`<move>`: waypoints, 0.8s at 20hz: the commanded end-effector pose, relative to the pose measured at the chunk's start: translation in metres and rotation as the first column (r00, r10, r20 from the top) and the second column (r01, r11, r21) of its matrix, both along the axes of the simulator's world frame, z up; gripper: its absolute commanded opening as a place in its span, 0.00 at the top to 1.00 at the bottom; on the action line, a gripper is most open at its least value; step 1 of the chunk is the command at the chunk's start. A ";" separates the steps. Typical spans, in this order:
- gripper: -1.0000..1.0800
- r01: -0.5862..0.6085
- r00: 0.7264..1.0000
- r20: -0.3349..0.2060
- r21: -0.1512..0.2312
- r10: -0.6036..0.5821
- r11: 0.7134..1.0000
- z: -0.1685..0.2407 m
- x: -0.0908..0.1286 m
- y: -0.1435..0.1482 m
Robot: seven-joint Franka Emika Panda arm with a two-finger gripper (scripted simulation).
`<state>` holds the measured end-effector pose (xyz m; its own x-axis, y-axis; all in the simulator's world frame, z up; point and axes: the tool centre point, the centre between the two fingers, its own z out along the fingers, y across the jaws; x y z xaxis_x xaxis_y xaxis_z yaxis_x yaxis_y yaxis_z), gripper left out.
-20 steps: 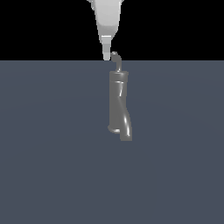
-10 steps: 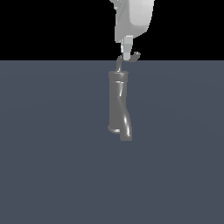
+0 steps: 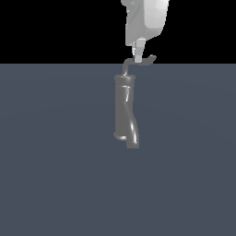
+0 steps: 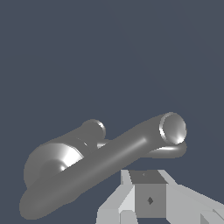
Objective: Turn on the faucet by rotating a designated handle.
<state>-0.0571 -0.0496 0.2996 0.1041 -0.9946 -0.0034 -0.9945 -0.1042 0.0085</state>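
The arm was pale grey-white, smooth and rounded, with a glossy shell and soft shading down one side. It narrowed to a small blocky tip. In the wrist view the fingers were angular, faceted light-grey blocks, with one darker square face bearing a small black diamond mark.

Flat slate-blue floor, black backdrop above

a bare simulated scene: flat grey floor, black backdrop.
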 end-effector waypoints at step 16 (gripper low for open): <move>1.00 0.052 0.999 0.009 -0.003 -0.052 0.999 0.000 0.040 -0.068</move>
